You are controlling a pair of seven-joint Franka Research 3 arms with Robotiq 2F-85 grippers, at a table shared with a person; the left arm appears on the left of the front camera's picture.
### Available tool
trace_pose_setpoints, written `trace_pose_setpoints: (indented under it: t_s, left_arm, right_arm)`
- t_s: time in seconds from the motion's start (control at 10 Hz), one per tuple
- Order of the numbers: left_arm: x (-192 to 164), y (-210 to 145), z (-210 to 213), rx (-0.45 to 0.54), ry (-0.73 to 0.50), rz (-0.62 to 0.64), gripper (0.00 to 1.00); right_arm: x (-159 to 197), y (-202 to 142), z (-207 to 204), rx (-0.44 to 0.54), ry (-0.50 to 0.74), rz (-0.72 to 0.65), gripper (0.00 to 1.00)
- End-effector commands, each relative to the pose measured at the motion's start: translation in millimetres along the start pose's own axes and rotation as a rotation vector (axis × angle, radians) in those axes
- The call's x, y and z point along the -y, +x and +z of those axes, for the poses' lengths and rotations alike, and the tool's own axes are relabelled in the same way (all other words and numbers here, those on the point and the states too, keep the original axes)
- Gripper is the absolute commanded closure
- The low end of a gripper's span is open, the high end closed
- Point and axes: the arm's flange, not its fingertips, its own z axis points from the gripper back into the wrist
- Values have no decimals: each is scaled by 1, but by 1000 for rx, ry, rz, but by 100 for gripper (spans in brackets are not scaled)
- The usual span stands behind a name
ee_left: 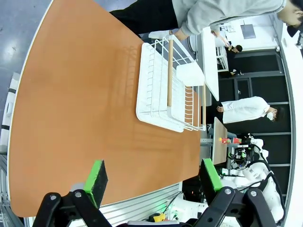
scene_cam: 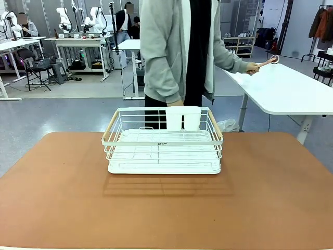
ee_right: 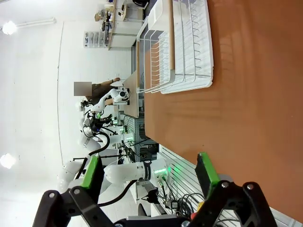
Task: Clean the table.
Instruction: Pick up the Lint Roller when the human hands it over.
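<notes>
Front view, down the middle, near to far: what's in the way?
table → rack → white holder at the rack's far side → person

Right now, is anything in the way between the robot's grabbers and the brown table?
Nothing visible is. The left gripper and the right gripper both hang open by the near edge of the table, with bare tabletop ahead. The white wire dish rack stands farther off, toward the person.
</notes>
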Motion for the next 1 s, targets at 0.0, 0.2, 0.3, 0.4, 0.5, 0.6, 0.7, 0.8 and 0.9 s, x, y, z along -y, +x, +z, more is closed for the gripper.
trace_pose_setpoints:
  t_s: [0.0,0.2,0.3,0.4,0.5,0.6,0.7,0.8,0.9]
  left_arm:
    - [-2,1,2,6,-27,-23,0]
    - [-2,1,2,6,-27,-23,0]
    - [-2,1,2,6,-27,-23,0]
    - [-2,1,2,6,-27,-23,0]
    - [-2,1,2,6,-27,-23,0]
    - [-2,1,2,6,-27,-23,0]
    - [-2,1,2,6,-27,-23,0]
    - [-2,1,2,6,-27,-23,0]
    - [-2,1,2,6,-27,-23,0]
  right_arm:
    - [-1,-2,0,5,12,18,0]
    - [-1,-2,0,5,12,18,0]
    - [-1,-2,0,5,12,18,0]
    - [-1,-2,0,5,12,18,0]
    - [-1,-2,0,5,12,18,0]
    - [-1,-2,0,5,12,18,0]
    - [-1,-2,0,5,12,18,0]
    - [-1,-2,0,5,12,18,0]
    - [-1,-2,0,5,12,18,0]
